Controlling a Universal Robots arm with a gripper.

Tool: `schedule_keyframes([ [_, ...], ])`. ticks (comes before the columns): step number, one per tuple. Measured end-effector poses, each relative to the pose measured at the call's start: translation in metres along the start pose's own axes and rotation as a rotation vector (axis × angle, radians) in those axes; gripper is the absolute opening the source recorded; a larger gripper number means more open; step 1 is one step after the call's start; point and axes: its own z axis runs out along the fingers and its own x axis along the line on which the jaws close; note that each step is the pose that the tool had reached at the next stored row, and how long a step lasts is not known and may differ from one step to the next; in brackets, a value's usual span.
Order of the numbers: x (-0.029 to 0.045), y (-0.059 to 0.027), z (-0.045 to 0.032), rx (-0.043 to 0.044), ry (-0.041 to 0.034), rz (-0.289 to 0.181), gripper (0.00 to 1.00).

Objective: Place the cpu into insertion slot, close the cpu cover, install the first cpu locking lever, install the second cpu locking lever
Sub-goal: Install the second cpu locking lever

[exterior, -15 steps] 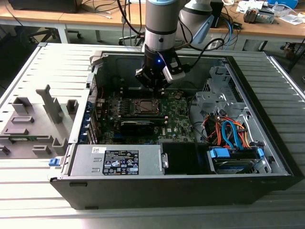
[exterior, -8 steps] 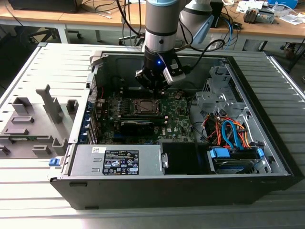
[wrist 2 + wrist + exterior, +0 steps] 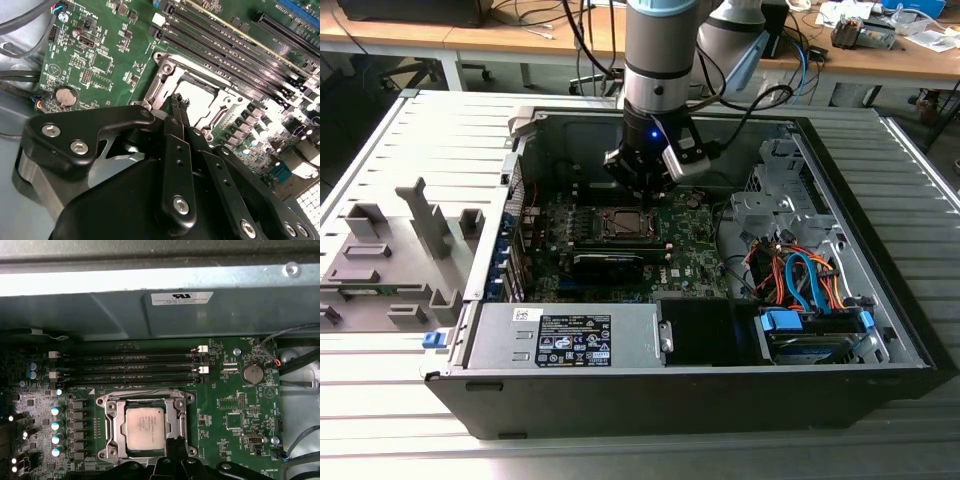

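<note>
Black gripper (image 3: 180, 107) linkage is crowding the near edge in both wrist views, w/ the fingertips pressed together into one thin point, gripping nothing visible. That point is hovering just above the socket edge nearest the gripper.

The cpu (image 3: 144, 428) is already sitting flat in the insertion slot (image 3: 107, 426), silver top facing up. The cpu cover (image 3: 170, 426) seems to be lying down around it as a silvery frame, chip showing thru the window, so the work is probably at the locking levers.

Doing this step well, imo: keep the closed tip low and square to the lever wire, push along the lever's own arc rather than straight down, and stay off the chip top and the memory slots (image 3: 130, 367) just beside the socket. Motherboard (image 3: 695, 245) parts are packed close, so small moves only.

Hard to tell: the levers themselves aren't making out clearly, and the finger is covering the near socket edge, so latched or not, can't say. Whether the tip is touching metal is also unclear.
</note>
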Motion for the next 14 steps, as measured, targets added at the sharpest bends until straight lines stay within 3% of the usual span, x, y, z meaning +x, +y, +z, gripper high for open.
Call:
schedule_keyframes([
  [14, -0.0003, -0.0080, 0.0000, -0.0001, 0.0000, 0.000, 0.11],
])
